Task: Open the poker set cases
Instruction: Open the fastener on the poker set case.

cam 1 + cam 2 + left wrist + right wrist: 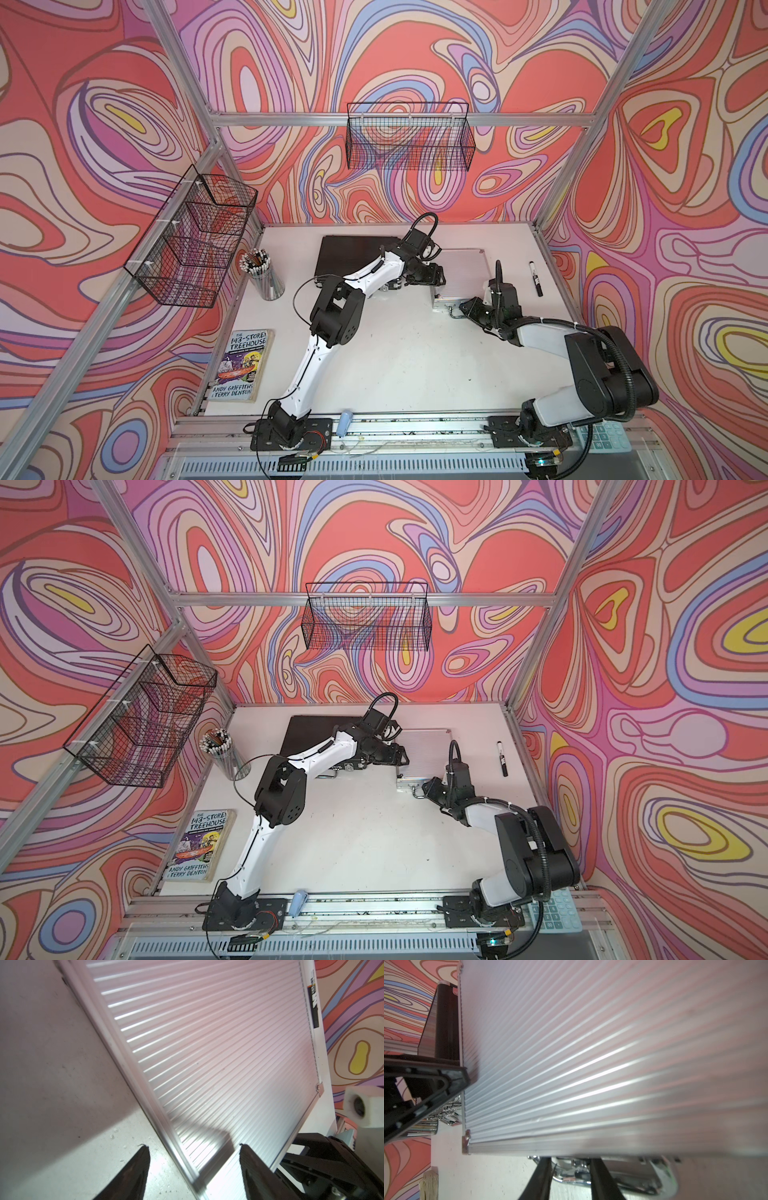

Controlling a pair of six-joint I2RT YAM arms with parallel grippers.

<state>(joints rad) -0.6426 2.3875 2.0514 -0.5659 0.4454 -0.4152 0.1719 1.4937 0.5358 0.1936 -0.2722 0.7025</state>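
Silver poker case may skid if the right gripper, hold on its latch unclear, tugs; left gripper straddles its edge, open.

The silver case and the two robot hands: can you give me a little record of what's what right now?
silver case: lid down
black case: lid down, next to the silver one
left hand: open, over the silver case's side edge
right hand: at the silver case's front, fingers either side of a chrome fitting; grip unclear
also there: marker, book, cup of pencils
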